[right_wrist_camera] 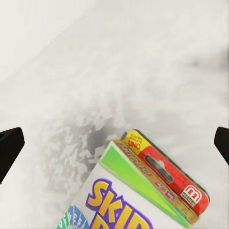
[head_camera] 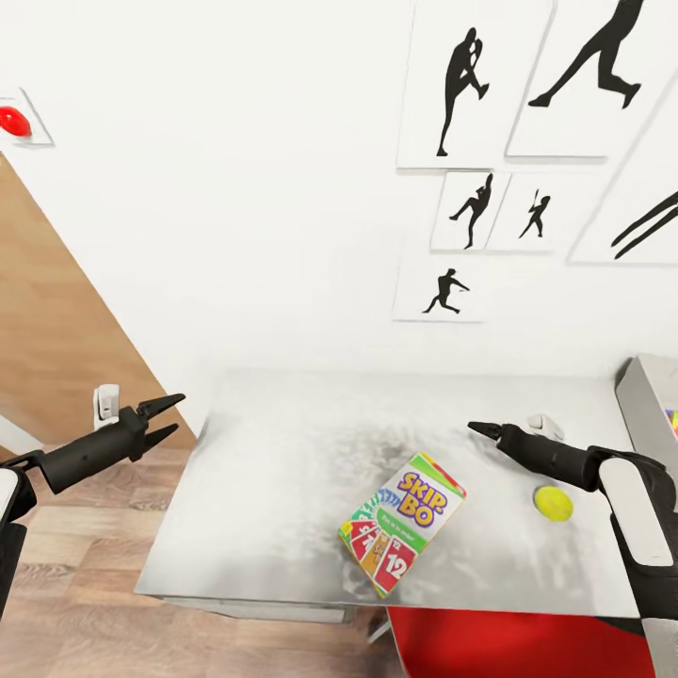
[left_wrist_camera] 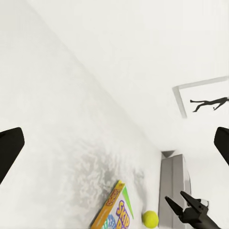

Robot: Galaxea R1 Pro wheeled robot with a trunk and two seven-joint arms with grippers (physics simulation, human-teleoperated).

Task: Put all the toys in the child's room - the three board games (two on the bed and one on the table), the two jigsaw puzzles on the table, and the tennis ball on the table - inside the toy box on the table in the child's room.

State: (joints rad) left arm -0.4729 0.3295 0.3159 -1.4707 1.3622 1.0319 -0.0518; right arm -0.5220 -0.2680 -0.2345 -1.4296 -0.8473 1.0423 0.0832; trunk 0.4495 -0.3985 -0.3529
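Two claws hover spread, empty: left claw (head_camera: 168,420) off desk (head_camera: 273,471) edge, right claw (head_camera: 482,430) above it. Skip-Bo box (head_camera: 403,523) lies mid-desk, tennis ball (head_camera: 553,503) near it.

Skip-Bo box (head_camera: 403,523) flat on table, yellow tennis ball (head_camera: 553,503) near

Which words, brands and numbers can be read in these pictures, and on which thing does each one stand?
"SKIP BO": front of the Skip-Bo box on the table.
"12": red card drawn on that front, near its lower corner.
"UNO": yellow patch on the red panel at the end of the Skip-Bo box.
Small line under "SKIP BO": too blurred to read.
Wall pictures: silhouettes, no text.
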